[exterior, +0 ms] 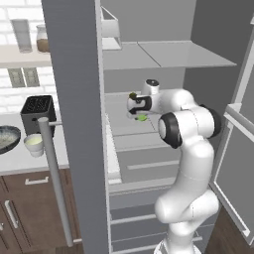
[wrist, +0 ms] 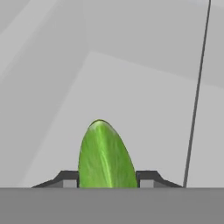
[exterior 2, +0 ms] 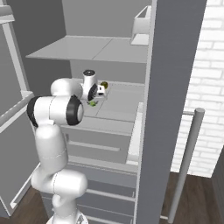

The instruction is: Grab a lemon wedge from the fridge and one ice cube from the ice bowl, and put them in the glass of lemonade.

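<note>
Inside the open tall grey fridge (exterior: 74,124), over a pale shelf (wrist: 144,109), the tool (wrist: 107,186) grips the small yellow-green lemon wedge (wrist: 105,155); next, probably withdrawing toward the small whitish lemonade cup (exterior: 34,144).

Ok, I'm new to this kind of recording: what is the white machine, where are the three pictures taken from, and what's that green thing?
The white machine is a robot arm with a two-finger gripper, standing on a base that can drive, in a rendered kitchen. Two pictures come from cameras on that base, behind the arm to its left and right; the third comes from a camera on the hand, looking along the fingers.

The arm reaches into the open fridge, over a grey shelf. The green thing is the lemon wedge: in the hand view it sits between the two dark fingertips, so the jaws look closed on it.

On the counter left of the fridge stand a black toaster, the wide ice bowl and the small glass of lemonade.
</note>
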Tool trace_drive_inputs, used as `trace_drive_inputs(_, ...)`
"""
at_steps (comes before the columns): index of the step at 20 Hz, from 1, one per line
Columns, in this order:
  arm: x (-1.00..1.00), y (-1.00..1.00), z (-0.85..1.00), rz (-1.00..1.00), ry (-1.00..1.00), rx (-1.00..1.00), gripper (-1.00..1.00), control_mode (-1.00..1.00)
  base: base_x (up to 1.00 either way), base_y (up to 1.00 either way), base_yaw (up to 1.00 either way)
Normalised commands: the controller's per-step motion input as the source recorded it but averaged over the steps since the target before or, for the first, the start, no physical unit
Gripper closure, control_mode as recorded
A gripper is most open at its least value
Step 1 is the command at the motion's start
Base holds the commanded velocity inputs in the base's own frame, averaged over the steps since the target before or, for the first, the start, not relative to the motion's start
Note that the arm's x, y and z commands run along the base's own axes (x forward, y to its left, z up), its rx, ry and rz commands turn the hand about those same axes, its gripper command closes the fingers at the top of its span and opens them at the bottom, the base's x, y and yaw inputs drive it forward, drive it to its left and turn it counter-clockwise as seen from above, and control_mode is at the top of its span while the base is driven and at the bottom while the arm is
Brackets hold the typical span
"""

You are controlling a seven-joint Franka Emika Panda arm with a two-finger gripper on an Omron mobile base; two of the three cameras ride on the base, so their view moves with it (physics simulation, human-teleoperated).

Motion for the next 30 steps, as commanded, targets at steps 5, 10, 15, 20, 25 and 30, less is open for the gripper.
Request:
trace_drive_inputs(5, -0.87, -0.01, 0.0, 0.0, -0.11, 0.02, 1.0, -1.0, 0.0, 0.0, 0.0)
trace_drive_inputs(10, -0.98, -0.04, 0.1, 0.0, -0.04, 0.01, 1.0, -1.0, 0.0, 0.0, 0.0)
trace_drive_inputs(15, -0.88, -0.17, 0.43, -0.02, 0.04, 0.0, 1.0, -1.0, 0.0, 0.0, 0.0)
trace_drive_inputs(20, -0.98, -0.27, 0.58, -0.1, 0.12, 0.0, 1.0, -1.0, 0.0, 0.0, 0.0)
trace_drive_inputs(25, -0.98, -0.25, 0.73, -0.14, 0.2, 0.0, 1.0, -1.0, 0.0, 0.0, 0.0)
trace_drive_inputs(30, -1.0, -0.12, 0.68, -0.14, 0.06, 0.0, 1.0, -1.0, 0.0, 0.0, 0.0)
